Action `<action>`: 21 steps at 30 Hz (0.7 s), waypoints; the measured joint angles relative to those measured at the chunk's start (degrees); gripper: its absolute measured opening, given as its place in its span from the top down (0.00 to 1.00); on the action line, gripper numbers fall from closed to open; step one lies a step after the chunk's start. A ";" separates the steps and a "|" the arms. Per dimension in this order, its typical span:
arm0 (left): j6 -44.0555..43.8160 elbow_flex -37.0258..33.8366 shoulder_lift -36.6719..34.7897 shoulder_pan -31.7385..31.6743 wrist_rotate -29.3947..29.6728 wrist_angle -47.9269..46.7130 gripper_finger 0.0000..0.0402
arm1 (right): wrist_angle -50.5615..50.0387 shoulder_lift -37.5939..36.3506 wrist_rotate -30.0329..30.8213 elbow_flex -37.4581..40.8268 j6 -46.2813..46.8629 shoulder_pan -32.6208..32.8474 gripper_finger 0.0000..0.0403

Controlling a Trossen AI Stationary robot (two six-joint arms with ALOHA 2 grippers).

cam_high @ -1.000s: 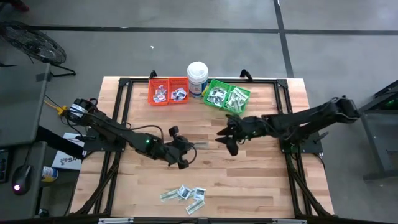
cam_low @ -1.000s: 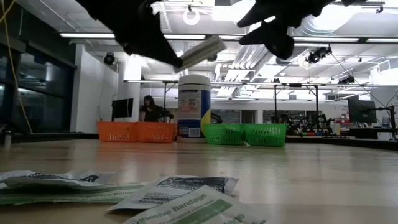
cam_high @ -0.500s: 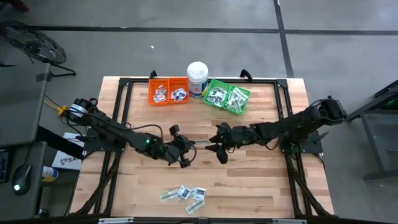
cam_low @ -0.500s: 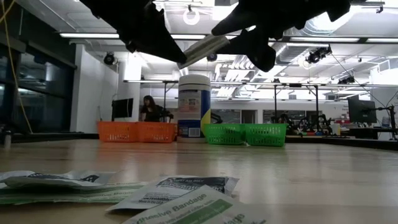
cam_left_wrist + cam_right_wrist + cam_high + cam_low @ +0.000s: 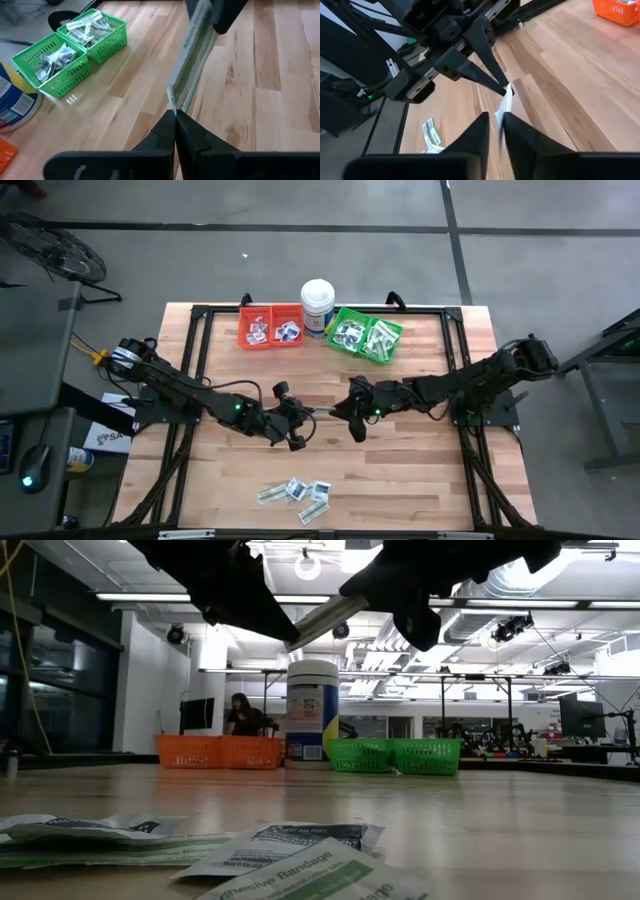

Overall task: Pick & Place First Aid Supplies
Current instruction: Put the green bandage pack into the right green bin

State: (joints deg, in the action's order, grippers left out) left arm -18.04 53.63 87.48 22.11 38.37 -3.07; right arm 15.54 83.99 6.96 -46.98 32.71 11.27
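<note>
A long pale green-and-white strip packet (image 5: 192, 47) hangs above mid-table, pinched at one end in the closed left gripper (image 5: 304, 413) and flanked at the other by the narrowed right gripper (image 5: 333, 411), contact unclear.

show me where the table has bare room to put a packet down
Bare wood lies between the bins, red and green, and the pincers mid-table, and right of the loose packets at the near edge. That pile and both bins are crowded.
</note>
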 joint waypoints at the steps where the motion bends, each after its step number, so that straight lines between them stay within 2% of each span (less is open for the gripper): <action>1: 0.01 0.00 0.00 0.00 -0.02 0.03 1.00 | -0.01 0.00 -0.02 0.00 0.00 0.00 0.89; 5: 0.02 0.00 0.00 0.00 -0.02 0.09 1.00 | 0.07 0.00 -1.02 0.00 0.24 0.00 0.99; 16: 2.80 0.00 0.02 0.02 -1.98 0.09 1.00 | -0.59 0.00 -0.94 0.00 1.79 -0.02 1.00; 21: 5.78 0.00 -1.15 0.02 -3.15 0.14 0.89 | -3.61 -0.09 -1.46 0.00 3.00 -1.15 1.00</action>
State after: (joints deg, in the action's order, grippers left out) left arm -12.26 53.63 86.33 22.13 35.22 -2.93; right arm 11.92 83.90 5.50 -46.98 35.71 10.12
